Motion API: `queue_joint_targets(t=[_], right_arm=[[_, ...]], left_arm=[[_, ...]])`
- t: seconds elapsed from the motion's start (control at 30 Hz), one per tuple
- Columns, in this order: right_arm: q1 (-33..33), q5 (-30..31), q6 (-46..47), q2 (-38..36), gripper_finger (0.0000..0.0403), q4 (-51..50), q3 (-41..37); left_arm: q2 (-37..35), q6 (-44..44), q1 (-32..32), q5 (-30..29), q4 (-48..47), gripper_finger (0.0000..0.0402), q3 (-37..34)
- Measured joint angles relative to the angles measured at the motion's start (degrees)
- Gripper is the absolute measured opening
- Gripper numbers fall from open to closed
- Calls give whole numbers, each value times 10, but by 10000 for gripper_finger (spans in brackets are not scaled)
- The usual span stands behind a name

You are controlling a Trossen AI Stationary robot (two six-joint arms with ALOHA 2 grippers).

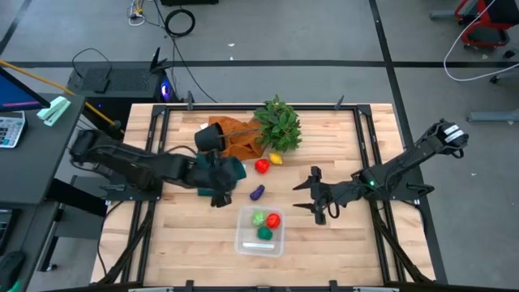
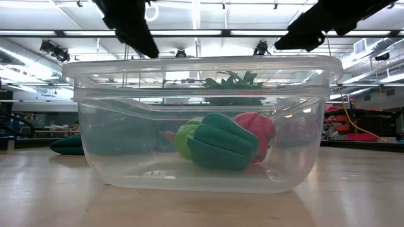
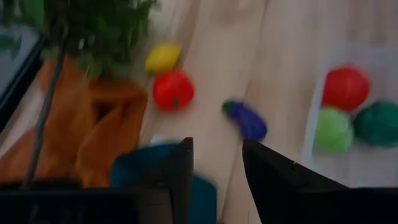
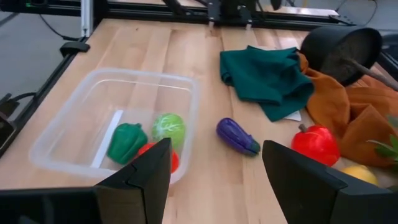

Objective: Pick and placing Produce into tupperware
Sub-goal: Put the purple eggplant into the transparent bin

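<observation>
The clear, shallow rectangular plastic tub with rounded corners (image 1: 260, 231) sits on the pale wooden table (image 1: 340, 243) near its front edge, and it already holds three toy pieces: a light green cabbage-like ball (image 4: 168, 129), a dark green toy pepper (image 4: 127, 142) and a red toy fruit (image 3: 346, 88), huddled at one end and touching one another. Just outside the tub, on the bare wood, lies the small purple toy eggplant (image 1: 257, 192), the nearest loose piece and to my eye the likely next pick. Farther back are a red toy tomato (image 1: 262, 166) and a little yellow toy lemon (image 1: 276, 159) just beside it, close under the bushy green leafy plant (image 1: 278, 124), which has spilled from a tipped black pot (image 1: 210, 136) onto an orange cloth (image 1: 241, 139). A dark teal cloth (image 4: 267, 78) lies crumpled beside that. The left end effector (image 1: 220, 193) hovers over the teal cloth, fingers apart and empty, pointed toward the eggplant, which suits a reach for it. The right end effector (image 1: 312, 195) waits on the tub's other side, its fingers partly open and holding nothing, probably kept clear so the arms don't crowd each other.
</observation>
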Motion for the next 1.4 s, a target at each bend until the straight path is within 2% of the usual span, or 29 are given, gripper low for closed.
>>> queue_joint_targets(t=[0.1, 0.23, 0.53, 0.7, 0.87, 1.07, 1.17, 1.3, 1.4], right_arm=[[-22, -11, 0, 0, 212, 2, 0], [-55, -37, -3, 0, 212, 10, 0], [-158, -135, -37, 5, 212, 52, 0], [-224, -216, -53, 42, 212, 96, 0], [-270, -277, -85, 103, 212, 123, 15], [-304, -372, -113, 196, 212, 108, 101], [-306, -409, -146, 240, 212, 49, 164], [-305, -429, -203, 288, 212, -68, 244], [-306, -447, -234, 312, 212, -121, 287]], left_arm=[[-38, 41, 1, 2, 129, 139, -80], [-56, 73, 1, 7, 254, 138, -156], [-56, 56, 35, 29, 337, 136, -254], [-56, 98, 62, 94, 427, 125, -289], [-56, 129, 72, 94, 438, 119, -294], [-56, 136, 71, 95, 444, 122, -294], [-56, 131, 66, 94, 447, 123, -294], [-56, 125, 51, 95, 446, 118, -294], [-55, 140, 41, 94, 446, 115, -294]])
